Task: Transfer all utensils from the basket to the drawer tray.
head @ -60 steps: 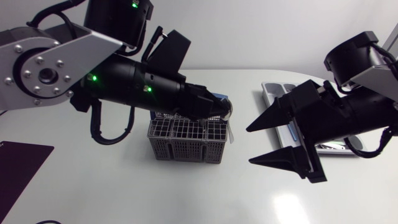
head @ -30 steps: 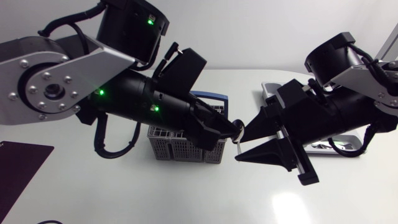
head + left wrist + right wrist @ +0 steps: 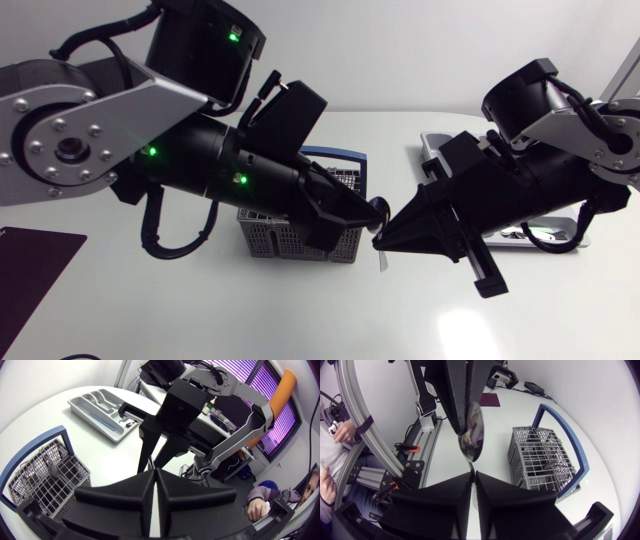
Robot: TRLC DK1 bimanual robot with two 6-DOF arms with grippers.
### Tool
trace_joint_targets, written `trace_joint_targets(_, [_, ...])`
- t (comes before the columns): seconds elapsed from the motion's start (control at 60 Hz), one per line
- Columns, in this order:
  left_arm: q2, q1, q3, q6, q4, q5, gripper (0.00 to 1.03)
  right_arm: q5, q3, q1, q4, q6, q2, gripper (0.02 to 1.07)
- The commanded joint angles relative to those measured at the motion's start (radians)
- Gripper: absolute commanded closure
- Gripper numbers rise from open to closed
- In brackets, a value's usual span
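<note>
Head view — a mid-air meeting over the bench (image 3: 200, 310): the left arm (image 3: 200, 165) stretches low across the basket (image 3: 300, 240) and the right arm (image 3: 540, 180) leans in from the drawer tray (image 3: 433, 148) side. Their jaws come tip to tip just beside the basket's right wall, between basket and tray.

The spoon (image 3: 471, 435) is off the bench, held by the left jaws, which are clamped on the bowl itself; the handle sticks out of them, down past the right jaws' tips. Seen from the right wrist, its long axis runs across the left jaws, bowl at their tips and broad face to that camera, its handle running to the right jaws. From above its dark, shiny bowl shows between the jaw tips, with a pale sliver of handle below it, slanting toward the bench's near edge beneath the meeting point.

The right jaws are drawn in to a thin slit at the handle, just below the bowl — whether they actually pinch it is hard to judge from these angles.

A second earlier the left jaws were over the basket's right end, and the right jaws gaped wide, well apart from them, near the tray. Half a second ago the two had nearly met, the right pair half closed. Since then that pair has narrowed to the slit.
</note>
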Motion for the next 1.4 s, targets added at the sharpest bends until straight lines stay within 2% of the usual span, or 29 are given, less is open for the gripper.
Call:
trace_joint_targets(0.0, [-0.028,-0.007,-0.020,0.016,0.006,0.010,0.98,-0.008,0.019,0.002,-0.026,-0.001,0.013,1.02])
trace_joint_targets(0.033, [-0.030,-0.007,-0.018,0.016,0.006,0.010,0.96,-0.008,0.019,0.002,-0.029,-0.001,0.013,1.02])
trace_joint_targets(0.067, [-0.030,-0.007,-0.018,0.014,0.006,0.010,0.89,-0.008,0.019,0.002,-0.032,-0.001,0.013,1.02])
trace_joint_targets(0.083, [-0.030,-0.007,-0.017,0.016,0.006,0.010,0.81,-0.008,0.018,0.002,-0.034,-0.003,0.013,1.02])
trace_joint_targets(0.217, [-0.030,-0.005,0.008,0.016,0.006,0.009,0.48,-0.005,0.006,0.002,-0.036,-0.008,0.013,1.02])
trace_joint_targets(0.35, [-0.028,0.012,0.042,0.014,0.009,-0.014,0.30,0.018,-0.011,-0.016,-0.043,-0.027,0.016,1.02])
trace_joint_targets(0.567, [-0.025,0.076,0.058,0.010,0.009,-0.063,0.30,0.053,-0.027,-0.163,-0.092,-0.138,0.018,1.02])
trace_joint_targets(0.7, [-0.004,0.102,0.062,0.006,0.010,-0.162,0.30,0.087,-0.037,-0.307,-0.094,-0.224,0.025,1.02])
trace_joint_targets(0.85, [0.027,0.113,0.060,0.006,0.007,-0.260,0.30,0.170,-0.063,-0.445,-0.066,-0.331,0.039,1.02])
trace_joint_targets(0.9, [0.041,0.113,0.057,0.010,0.006,-0.313,0.30,0.214,-0.083,-0.510,-0.014,-0.362,0.048,1.02])
trace_joint_targets(0.983, [0.048,0.110,0.042,0.017,0.006,-0.338,0.30,0.293,-0.126,-0.582,0.104,-0.400,0.064,1.02])
trace_joint_targets(1.067, [0.059,0.098,0.026,0.029,0.007,-0.401,0.30,0.339,-0.151,-0.668,0.188,-0.462,0.082,1.01])
trace_joint_targets(1.117, [0.062,0.098,0.019,0.033,0.007,-0.404,0.30,0.379,-0.171,-0.720,0.273,-0.497,0.102,1.01])
trace_joint_targets(1.383, [0.064,0.101,-0.011,0.042,0.007,-0.441,0.30,0.475,-0.136,-0.913,0.538,-0.656,0.326,1.01])
